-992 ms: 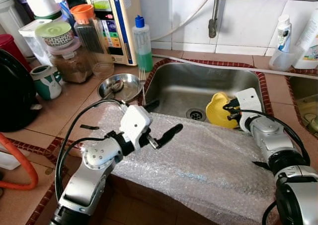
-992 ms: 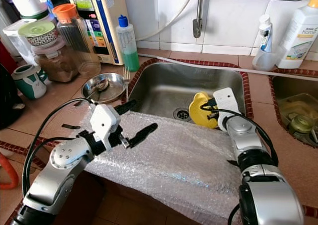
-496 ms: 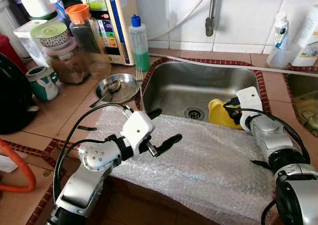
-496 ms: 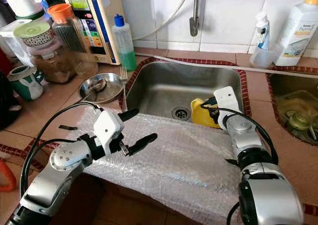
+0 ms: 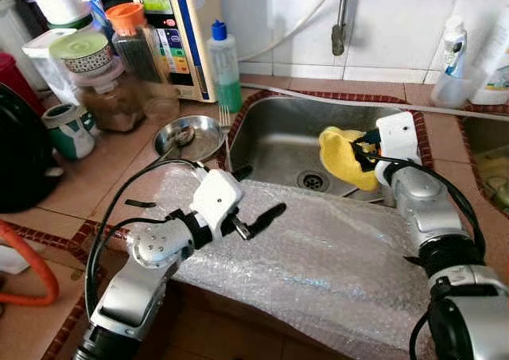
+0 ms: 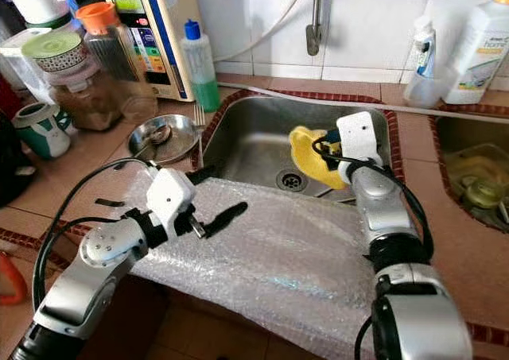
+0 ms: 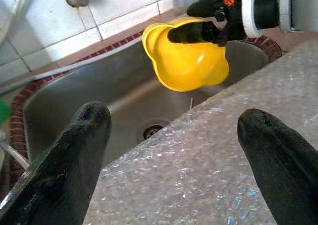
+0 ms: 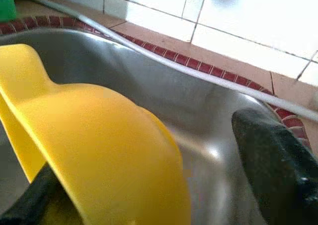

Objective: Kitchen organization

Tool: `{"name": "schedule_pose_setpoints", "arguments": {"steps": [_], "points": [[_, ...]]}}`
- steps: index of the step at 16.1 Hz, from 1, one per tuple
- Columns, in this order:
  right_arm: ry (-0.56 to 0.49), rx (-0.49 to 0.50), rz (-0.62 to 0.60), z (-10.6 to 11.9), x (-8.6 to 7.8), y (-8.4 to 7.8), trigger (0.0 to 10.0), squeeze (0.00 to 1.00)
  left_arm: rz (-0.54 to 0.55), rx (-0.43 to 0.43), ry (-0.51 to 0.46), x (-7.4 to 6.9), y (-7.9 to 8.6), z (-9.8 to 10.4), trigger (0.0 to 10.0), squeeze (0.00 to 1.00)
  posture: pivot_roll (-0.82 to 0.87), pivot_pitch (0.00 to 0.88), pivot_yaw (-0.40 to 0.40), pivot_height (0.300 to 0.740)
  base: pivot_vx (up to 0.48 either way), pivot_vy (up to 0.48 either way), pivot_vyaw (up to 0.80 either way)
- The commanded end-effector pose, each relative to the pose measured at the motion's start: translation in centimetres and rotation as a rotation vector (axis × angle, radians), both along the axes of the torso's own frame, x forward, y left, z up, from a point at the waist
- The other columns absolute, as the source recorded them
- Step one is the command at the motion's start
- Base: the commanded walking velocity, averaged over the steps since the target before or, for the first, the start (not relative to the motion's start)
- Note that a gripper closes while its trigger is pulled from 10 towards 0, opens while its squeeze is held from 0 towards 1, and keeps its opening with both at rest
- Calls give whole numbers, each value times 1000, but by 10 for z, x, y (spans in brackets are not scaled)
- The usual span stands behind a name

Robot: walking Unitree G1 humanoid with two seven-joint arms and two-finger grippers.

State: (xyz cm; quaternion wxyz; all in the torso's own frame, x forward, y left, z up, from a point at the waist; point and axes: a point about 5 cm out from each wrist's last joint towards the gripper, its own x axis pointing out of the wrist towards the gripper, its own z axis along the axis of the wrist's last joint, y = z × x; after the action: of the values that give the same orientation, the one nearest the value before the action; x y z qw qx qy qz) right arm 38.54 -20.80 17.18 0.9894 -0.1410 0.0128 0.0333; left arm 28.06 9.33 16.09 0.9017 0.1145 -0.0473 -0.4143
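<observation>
Left eye view: right hand is up over the steel sink, centre-right of frame, fingers open on either side of the rim of a yellow bowl. Bowl hangs tilted, clear of the sink floor, above & just right of the drain. In the left wrist view one black finger sits inside the bowl, the other outside.

Left hand is lower centre-left, fingers spread wide apart w/ nothing between them, hovering just over a sheet of bubble wrap that drapes the front edge of the table and the sink's near rim.

Upper left of frame, on the table: a small steel dish w/ a spoon in it just beside the sink, a green-liquid bottle w/ blue cap, a tall jar w/ orange lid, a green & white mug. A tap hangs from the tiled wall at top centre. Upper right: white bottles near the wall.
</observation>
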Motion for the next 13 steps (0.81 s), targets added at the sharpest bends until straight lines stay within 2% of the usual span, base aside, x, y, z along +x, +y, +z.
{"name": "schedule_pose_setpoints", "arguments": {"steps": [1, 4, 5, 7, 8, 9, 10, 11, 12, 13], "points": [[-2, 24, -14, -1, -2, 0, 10000, 1000, 29, 7, -4, 4, 5, 2, 10000, 1000, -184, 97, 141, 740, 0, 0, 0], [54, -2, -94, -9, -4, -11, 10000, 1000, 53, -3, -9, 8, 6, 4, 10000, 1000, -185, 95, 145, 740, 0, 0, 0], [139, 10, -89, -21, -5, -14, 10000, 1000, 57, -5, -10, 8, 7, 5, 10000, 1000, -185, 95, 148, 740, 0, 0, 0], [196, 52, -88, -28, -8, -14, 10000, 1000, 61, -3, -11, 9, 8, 5, 10000, 1000, -185, 96, 151, 740, 0, 0, 0], [257, 172, -83, -29, -7, -13, 10000, 1000, 61, 4, -13, 10, 9, 5, 10000, 1000, -185, 96, 154, 740, 0, 0, 0], [266, 193, -78, -28, -7, -12, 10000, 1000, 61, 5, -13, 10, 9, 5, 10000, 1000, -185, 96, 154, 740, 0, 0, 0], [306, 258, -74, -28, -6, -12, 10000, 1000, 61, 4, -13, 10, 9, 6, 10000, 1000, -184, 96, 154, 740, 0, 0, 0], [352, 375, -81, -28, -5, -12, 10000, 1000, 60, 4, -12, 10, 9, 5, 10000, 1000, -183, 96, 154, 740, 0, 0, 0], [415, 535, -67, -27, -4, -9, 10000, 1000, 59, 5, -12, 10, 8, 5, 10000, 1000, -184, 98, 155, 740, 0, 0, 0], [425, 605, -70, -24, -4, -11, 10000, 1000, 57, 5, -12, 10, 8, 5, 10000, 1000, -185, 98, 155, 740, 0, 0, 0]]}}
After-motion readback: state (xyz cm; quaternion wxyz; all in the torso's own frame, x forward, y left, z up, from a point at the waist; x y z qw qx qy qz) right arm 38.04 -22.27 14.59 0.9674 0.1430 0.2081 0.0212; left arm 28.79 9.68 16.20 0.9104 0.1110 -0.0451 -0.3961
